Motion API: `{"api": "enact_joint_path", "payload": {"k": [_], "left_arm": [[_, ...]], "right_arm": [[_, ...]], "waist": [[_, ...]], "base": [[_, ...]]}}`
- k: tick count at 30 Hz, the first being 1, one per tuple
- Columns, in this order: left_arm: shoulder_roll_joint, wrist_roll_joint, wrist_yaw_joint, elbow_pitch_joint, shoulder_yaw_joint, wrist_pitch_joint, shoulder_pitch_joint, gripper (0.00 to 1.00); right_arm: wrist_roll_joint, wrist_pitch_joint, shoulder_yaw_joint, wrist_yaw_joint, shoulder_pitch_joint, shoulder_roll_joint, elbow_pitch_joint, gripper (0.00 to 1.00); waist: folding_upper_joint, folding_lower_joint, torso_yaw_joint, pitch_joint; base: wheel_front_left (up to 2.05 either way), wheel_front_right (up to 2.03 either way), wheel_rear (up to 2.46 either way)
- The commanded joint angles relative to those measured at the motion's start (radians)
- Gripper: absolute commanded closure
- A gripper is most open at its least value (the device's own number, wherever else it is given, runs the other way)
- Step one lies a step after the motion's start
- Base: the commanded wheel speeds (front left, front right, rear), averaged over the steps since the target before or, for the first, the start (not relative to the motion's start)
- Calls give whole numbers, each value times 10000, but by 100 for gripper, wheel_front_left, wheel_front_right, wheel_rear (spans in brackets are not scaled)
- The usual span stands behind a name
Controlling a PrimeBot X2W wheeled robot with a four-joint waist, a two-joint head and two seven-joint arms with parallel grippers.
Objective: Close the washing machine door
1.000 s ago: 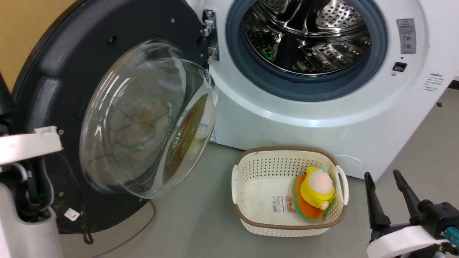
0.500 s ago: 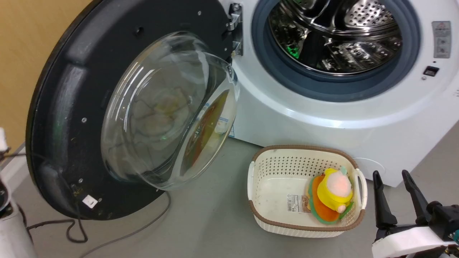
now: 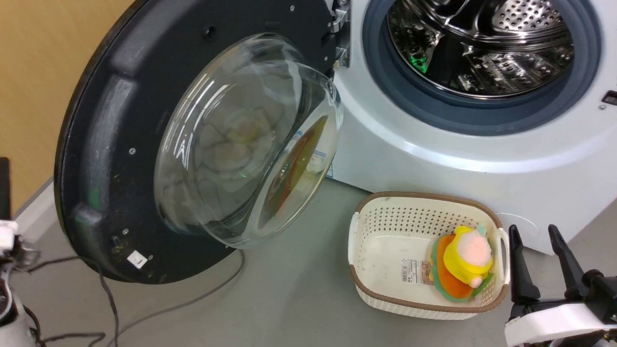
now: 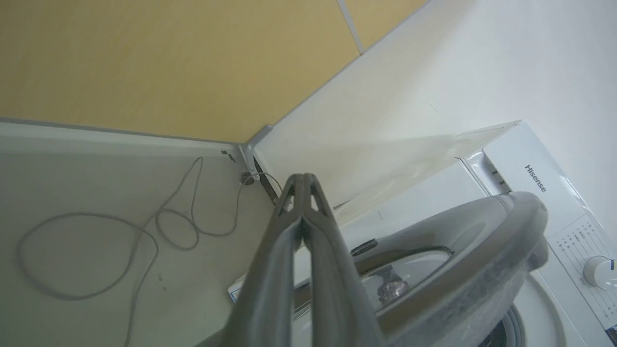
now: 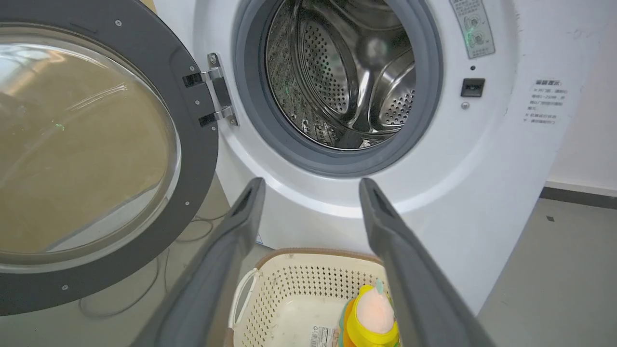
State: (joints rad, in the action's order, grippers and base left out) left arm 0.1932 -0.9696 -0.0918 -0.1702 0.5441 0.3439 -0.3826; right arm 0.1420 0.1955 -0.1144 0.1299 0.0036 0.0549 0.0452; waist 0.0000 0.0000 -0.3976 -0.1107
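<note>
– jaws of the right gripper [image 3: 532, 231] stand wide apart with nothing between them, near the cream basket [image 3: 409, 308] on the floor. how does the other arm look?

– the left gripper [image 4: 302, 180] has its two fingers pressed together tip to tip and grips nothing. it points toward the room corner where the yellow wall [image 4: 144, 62] meets the white one.

– and the washing machine door [image 3: 120, 144]?

– it is swung wide open, hanging on its metal hinge [image 5: 214, 96] at the left of the porthole. its glass bowl bulges outward, well apart from the opening. one door, one washing machine [image 3: 434, 164], and one steel drum [image 3: 482, 43] open to view.

– can any writing be read?

– "hisense" [image 4: 536, 178] in dark letters on the machine's top panel, and further along that panel sits one white knob [image 4: 597, 272]. on the front, right of the porthole, there are two printed patches: a grey warning sticker [image 5: 475, 29] and a block of small print [image 5: 547, 103]. both are too small to read.

– what is in the basket?

– one plush toy [image 3: 465, 260] in yellow and orange, lying against the right side. there is also one barcode label [image 3: 414, 266] on the basket's bottom, with print too fine to make out.
</note>
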Motion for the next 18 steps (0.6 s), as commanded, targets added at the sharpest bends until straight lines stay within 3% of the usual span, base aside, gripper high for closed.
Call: {"api": "enact_joint_path", "payload": {"k": [1,18], "left_arm": [[-37,-349,-85,-25,-31,167,177,100],[-355,-3420,-275,1257,-2327,2131,1901,100]], "right_arm": [[46,94,-50,6,-168,-37,34,0],[276,447,-296,7,-135,-43,55,0]], "waist": [[0,0,-68,-33],[0,0,-791,-136]], "base": [[0,0,0],[0,0,0]]}}
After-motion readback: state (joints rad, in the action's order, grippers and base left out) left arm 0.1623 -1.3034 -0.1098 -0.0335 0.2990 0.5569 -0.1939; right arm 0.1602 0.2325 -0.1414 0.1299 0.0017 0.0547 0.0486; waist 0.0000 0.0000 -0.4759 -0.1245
